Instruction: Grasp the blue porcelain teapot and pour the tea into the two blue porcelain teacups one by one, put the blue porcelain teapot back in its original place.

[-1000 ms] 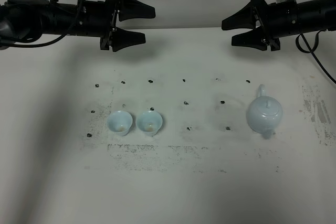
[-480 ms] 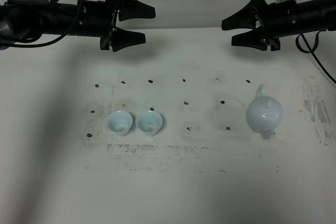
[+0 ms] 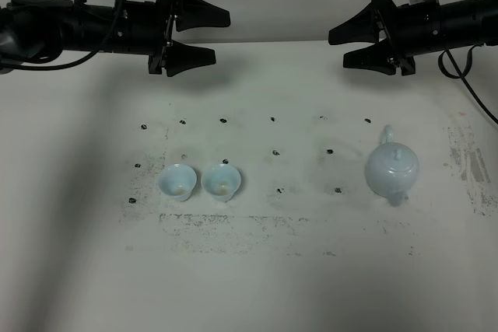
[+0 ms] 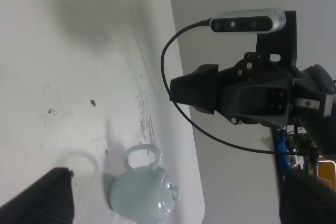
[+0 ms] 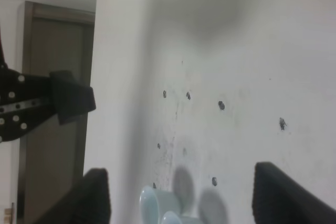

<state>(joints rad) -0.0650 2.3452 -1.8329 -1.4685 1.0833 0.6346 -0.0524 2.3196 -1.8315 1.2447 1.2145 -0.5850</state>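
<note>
The blue porcelain teapot (image 3: 393,170) stands on the white table at the right, lid on, handle toward the back, spout toward the front; it also shows in the left wrist view (image 4: 143,199). The two blue porcelain teacups stand side by side left of centre, one (image 3: 177,182) to the left of the other (image 3: 222,182); the right wrist view shows them at its edge (image 5: 160,203). My left gripper (image 3: 212,36) is open and empty, high above the table's back left. My right gripper (image 3: 346,46) is open and empty, high at the back right, behind the teapot.
The table (image 3: 272,270) is white with small black marks and scuffed patches between the cups and teapot. Its back edge runs just under both arms. A cable (image 3: 467,83) hangs from the right arm near the table's right side.
</note>
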